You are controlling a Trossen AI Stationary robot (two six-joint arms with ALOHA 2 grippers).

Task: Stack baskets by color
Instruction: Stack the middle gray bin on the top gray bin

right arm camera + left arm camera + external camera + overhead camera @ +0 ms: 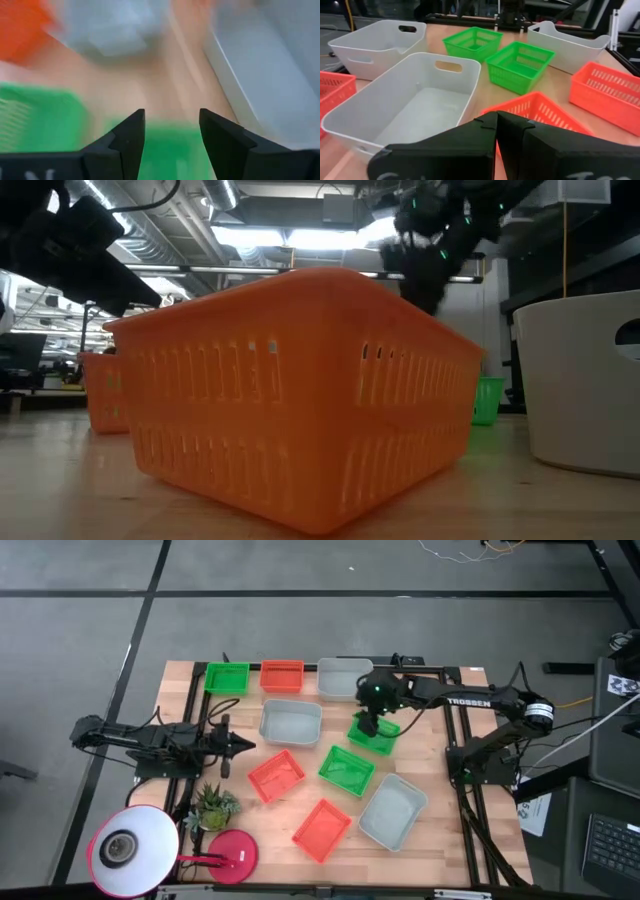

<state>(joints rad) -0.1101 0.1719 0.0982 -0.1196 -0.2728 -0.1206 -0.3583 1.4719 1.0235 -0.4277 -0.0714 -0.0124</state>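
The wooden surface [440, 840] carries nine baskets, none stacked on another. Largest are the three light grey baskets: one [343, 678] in the far row, one [290, 722] near the middle, and one [394, 811] tilted toward the near right corner.

Three red-orange baskets come next: one [281, 675] in the far row between a green basket and the grey one, one [276, 776] near the centre, and one [322, 830] close to the near edge. In the low view a red-orange basket [300, 420] fills most of the frame.

Of the three green baskets, one [227, 677] sits at the far left corner, one [346, 769] lies in the middle just beside the near grey basket, and one [374, 736] lies directly under the right hand.

The right hand [372, 723] hangs over that green basket, its fingers [131, 140] spread apart with nothing between them; whether it touches the basket cannot be told.

The left hand [243, 747] waits at the left side of the surface, pointing toward the middle grey basket, its fingers [470, 145] pressed together on nothing.

A white lamp [128, 850] with a round red base [232, 852] and a small potted plant [211, 806] stand at the near left corner.
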